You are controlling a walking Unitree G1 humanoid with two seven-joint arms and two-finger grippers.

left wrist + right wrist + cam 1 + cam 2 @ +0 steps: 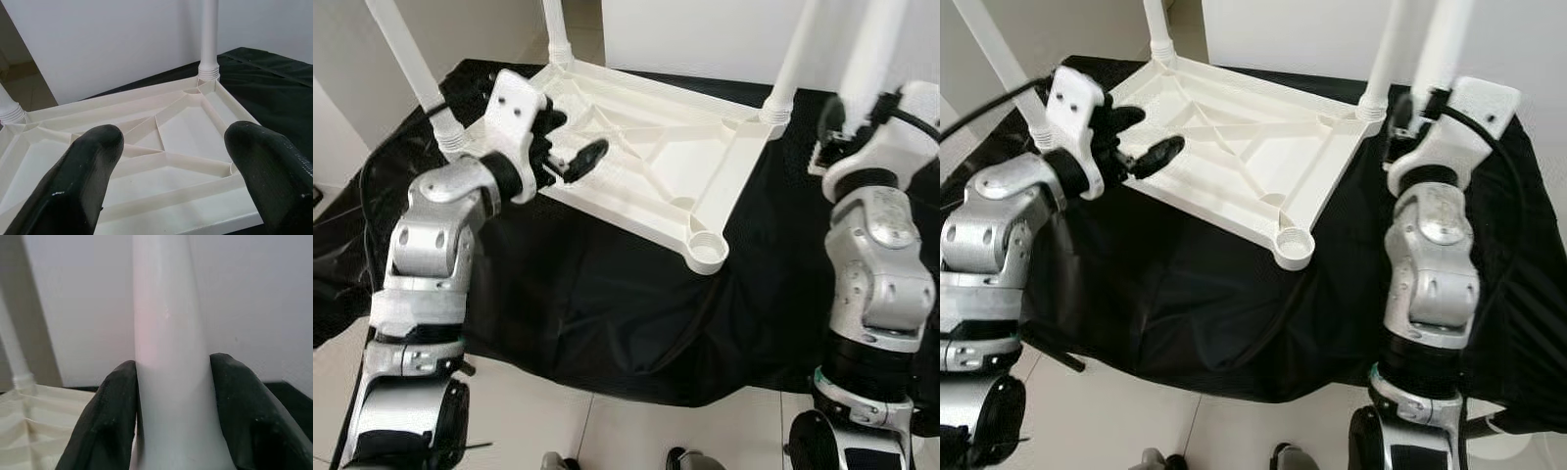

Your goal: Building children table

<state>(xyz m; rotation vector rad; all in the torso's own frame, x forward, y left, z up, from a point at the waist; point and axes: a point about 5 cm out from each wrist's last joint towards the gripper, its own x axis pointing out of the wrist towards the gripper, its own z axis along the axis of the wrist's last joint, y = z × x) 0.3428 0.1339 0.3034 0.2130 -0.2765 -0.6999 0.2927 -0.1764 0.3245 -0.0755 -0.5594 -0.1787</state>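
Currently fitting legs | three standing in tabletop (646, 147) | right gripper (171, 396) clamping fourth leg (164, 333) | corner socket (707, 247) waiting | left gripper (171, 161) hovering open, empty

Black cloth (607, 304) spread over the low support, hanging down to the pale tiled floor (607, 431). White tabletop (646, 157) lying upside down on it, legs pointing up.

Upturned white tabletop (646, 157) on black cloth (597, 304), three legs up.
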